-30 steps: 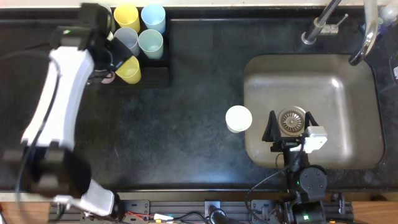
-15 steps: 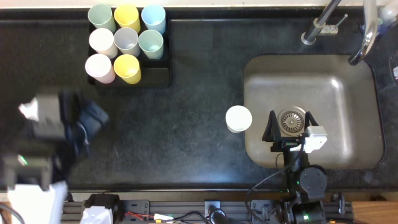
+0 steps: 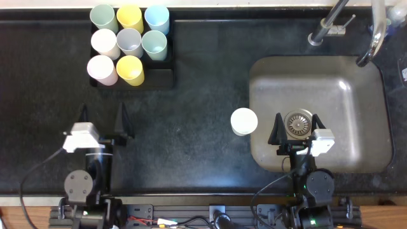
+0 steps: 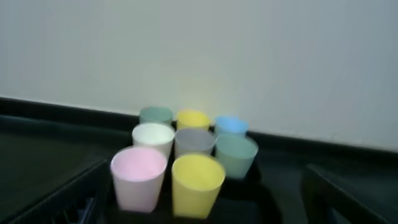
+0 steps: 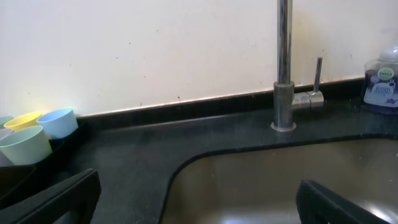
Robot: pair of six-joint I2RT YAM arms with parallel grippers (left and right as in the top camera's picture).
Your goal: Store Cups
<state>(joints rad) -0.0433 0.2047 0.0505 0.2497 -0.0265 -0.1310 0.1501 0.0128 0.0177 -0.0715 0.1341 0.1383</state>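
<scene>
**Step in hand (judged):** last cup to stow.
- Loose white cup [image 3: 244, 121] sits on the counter [image 3: 191, 146], just beside the left rim of the sink [image 3: 350, 95]. It is well apart from the rack [image 3: 169, 77] at the back-left.
- Overhead it reads as a plain white disc, so can't tell if it is mouth-up or inverted.

**Grippers:**
- Left gripper [image 3: 102, 122]: fingers spread, nothing between them. High over bare counter near its base, w/ the rack ahead of it.
- Right gripper [image 3: 296, 129]: fingers spread, empty. Over the sink basin, w/ the loose cup near its left side.

**Doing it well (judgement):**
- R arm is nearest to the cup.
- Pinch across the cup wall and lift straight up, so the cup doesn't tip over the rim into the basin.
- Target is prob. the free corner slot [image 3: 157, 73], next to the mint cup [image 3: 154, 44] and a yellow one.
- Descend vertically into the slot, as the neighbours stand close and a sideways entry would knock them.
- It is a long cross-table carry for R, so L may be better placed for the drop.

**Counts:**
- Cups in rack: 8.
  - yellow cups [image 3: 130, 69] ×2
  - sage cup [image 3: 102, 16] ×1
  - blue cup [image 3: 156, 16] ×1
  - white cup [image 3: 103, 41] ×1
  - grey cup [image 3: 130, 41] ×1
  - mint ×1
  - pink cup [image 3: 102, 69] ×1
- Loose cups: 1. Total cups: 9.
- Rack ×1, free slot ×1.
- Sink ×1, faucet [image 5: 284, 62] ×1, soap bottle [image 5: 380, 84] ×1.
</scene>
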